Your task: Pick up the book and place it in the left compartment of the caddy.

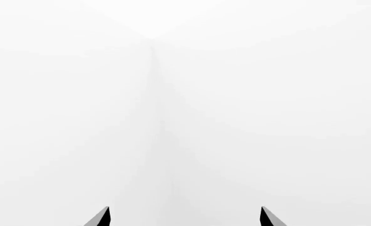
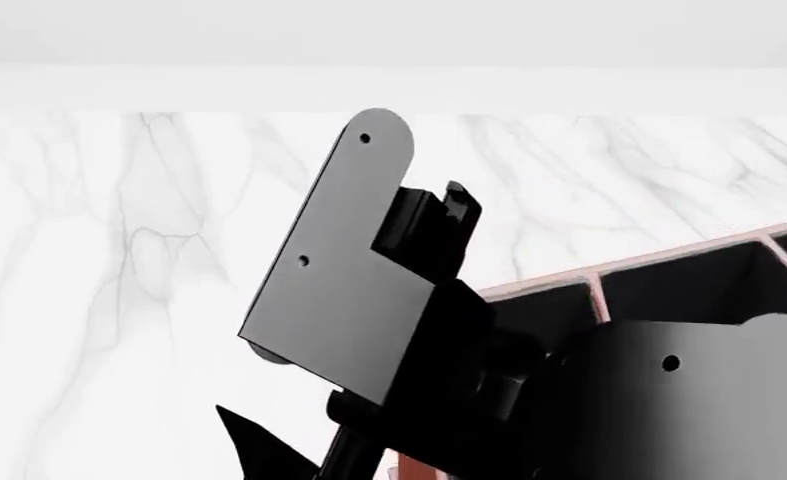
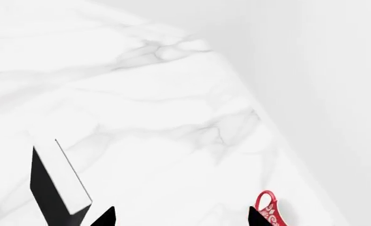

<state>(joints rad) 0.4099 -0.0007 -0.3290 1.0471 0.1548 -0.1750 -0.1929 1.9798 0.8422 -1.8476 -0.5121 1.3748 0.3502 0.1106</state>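
Right wrist view alone shows book (image 3: 53, 188), mug (image 3: 270, 212); head view, caddy (image 2: 673, 265); both grippers' fingers spread

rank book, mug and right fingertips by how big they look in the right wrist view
1. book, largest, standing on the marble
2. mug, only a red sliver, cut off at the frame edge
3. fingertips, about the same as the mug, so those two stay unranked
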